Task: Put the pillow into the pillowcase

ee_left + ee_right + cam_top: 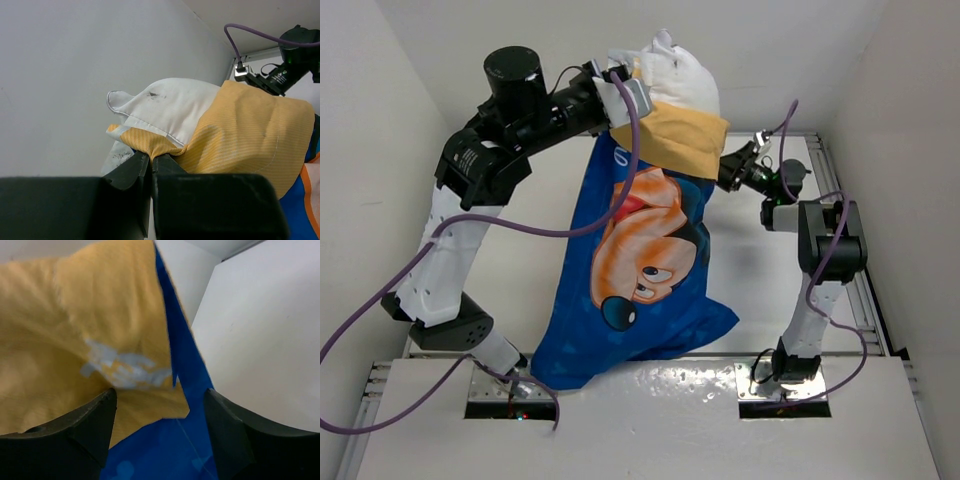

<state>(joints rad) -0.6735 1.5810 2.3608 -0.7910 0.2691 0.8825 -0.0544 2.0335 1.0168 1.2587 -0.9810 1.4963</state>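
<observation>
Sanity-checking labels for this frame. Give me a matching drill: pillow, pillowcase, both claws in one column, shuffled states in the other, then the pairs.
Column one:
1. pillow
2. pillowcase
3. left claw
4. right claw

Column two:
A. open, fingers either side of an orange fabric corner
B. white, top end poking out of the opening
C. shut, pinching an orange fabric edge
D. lifted, hanging down, blue mouse print towards the top camera

Pairs: 1-B, 2-D, 3-C, 4-A
</observation>
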